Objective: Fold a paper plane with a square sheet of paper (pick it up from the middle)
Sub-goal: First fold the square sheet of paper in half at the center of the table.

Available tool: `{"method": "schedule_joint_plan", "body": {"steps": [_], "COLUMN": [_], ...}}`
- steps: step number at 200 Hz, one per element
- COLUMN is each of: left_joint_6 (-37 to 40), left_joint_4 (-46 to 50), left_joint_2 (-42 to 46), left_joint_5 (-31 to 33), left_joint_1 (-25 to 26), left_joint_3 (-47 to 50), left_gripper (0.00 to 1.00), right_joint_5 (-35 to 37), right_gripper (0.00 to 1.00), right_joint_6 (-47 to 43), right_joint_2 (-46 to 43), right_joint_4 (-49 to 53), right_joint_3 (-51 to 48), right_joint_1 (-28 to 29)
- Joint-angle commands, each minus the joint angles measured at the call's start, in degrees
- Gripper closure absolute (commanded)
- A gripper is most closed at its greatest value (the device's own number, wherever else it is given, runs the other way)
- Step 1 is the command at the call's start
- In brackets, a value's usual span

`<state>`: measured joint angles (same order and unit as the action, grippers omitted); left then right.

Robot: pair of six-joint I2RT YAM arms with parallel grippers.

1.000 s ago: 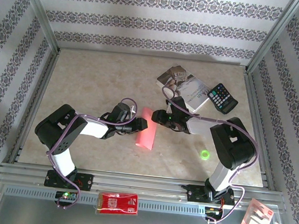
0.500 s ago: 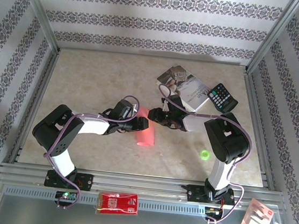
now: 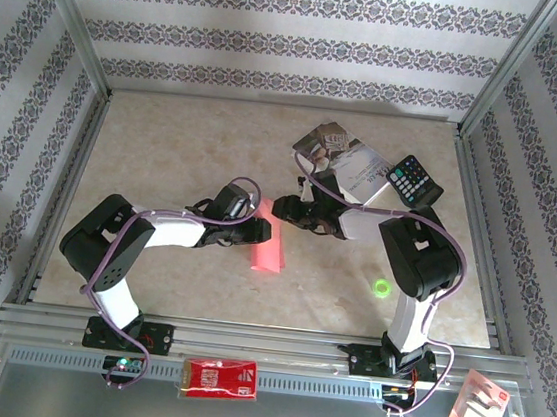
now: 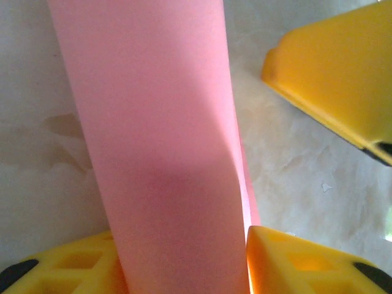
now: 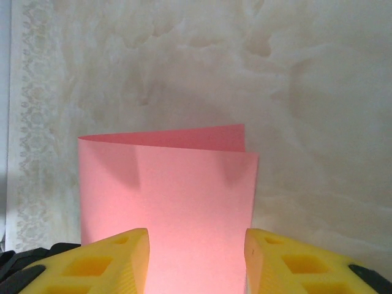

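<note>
left fingers (image 4: 294,257) standing parted, square sheet of paper (image 4: 165,153) running between them, grip cannot be told | right fingers (image 5: 110,257) standing spread over one end | sheet lying half-folded mid-counter (image 3: 165,145) between both arms | step: probably creasing; layers sitting slightly offset, so squaring edges before pressing looks wise

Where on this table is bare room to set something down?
Free: the far-left half of the table, to the book; the near patch between pink paper and green dot. Crowded: centre, where left claw and right claw meet over that paper; far right, the calculator.
</note>
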<state>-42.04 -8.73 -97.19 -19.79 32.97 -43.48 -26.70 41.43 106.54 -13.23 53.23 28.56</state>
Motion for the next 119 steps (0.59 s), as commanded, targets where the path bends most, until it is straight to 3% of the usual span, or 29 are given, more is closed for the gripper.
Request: {"method": "schedule_joint_plan", "body": {"steps": [1, 60, 119], "left_joint_6": [-0.78, -3.86, 6.30], "left_joint_4": [4.73, 5.87, 14.63], "left_joint_2": [-1.75, -5.93, -9.14], "left_joint_5": [4.35, 4.42, -9.15], "left_joint_1": [-0.80, -0.28, 0.95], "left_joint_3": [-0.77, -3.98, -11.83], "left_gripper": [0.55, 0.61, 0.65], "right_joint_5": [-0.73, -0.13, 1.29], "right_gripper": [0.54, 0.54, 0.53], "right_joint_6": [-2.37, -4.02, -7.91], "right_joint_2": [-4.96, -12.69, -24.28], "right_joint_4": [0.61, 2.36, 11.46], "right_joint_3": [-2.38, -11.06, -16.67], "right_joint_1": [-2.15, -5.58, -8.02]}}
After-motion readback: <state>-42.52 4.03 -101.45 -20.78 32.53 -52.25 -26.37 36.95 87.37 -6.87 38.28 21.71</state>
